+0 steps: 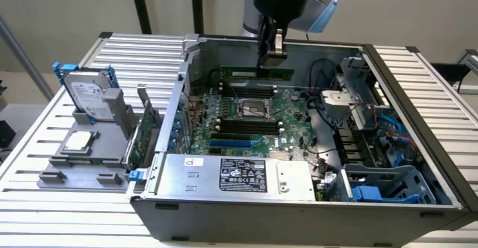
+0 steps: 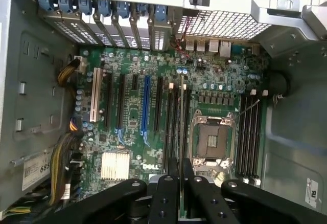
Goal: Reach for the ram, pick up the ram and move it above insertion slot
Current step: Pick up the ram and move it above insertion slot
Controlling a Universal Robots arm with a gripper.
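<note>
- Power supply (image 1: 232, 174) nearest in the exterior view, silver box with a black label, at the front edge of the open computer case (image 1: 418, 91).
- Drive cage with blue clips (image 1: 384, 187) beside it, toward the exterior view's right.
- Motherboard (image 1: 250, 116) flat inside the case, bare CPU socket (image 1: 252, 108) near its middle, dark memory slots (image 1: 240, 127) just in front of the socket.
- Grey holder (image 1: 82, 158) on the slatted worktop (image 1: 45, 147) at the exterior view's left, right beside the case; hard drive with blue rails (image 1: 86, 91) stands upright in it, green expansion card (image 1: 142, 136) on edge near the case wall.
- Ram (image 1: 258, 73) is behind the socket, above the far part of the motherboard, lying lengthwise across the exterior view, clear of the slots below.
- Gripper (image 1: 272, 57) comes down from above onto the ram's top edge; jaws closed on the stick, clamped narrow.
- Wrist view: black fingers (image 2: 166, 198) pinch the ram, seen edge-on as a thin strip (image 2: 182, 127), hanging over the board beside the socket (image 2: 210, 139).
- Far slots (image 2: 250, 132) on the socket's other side look empty.
</note>
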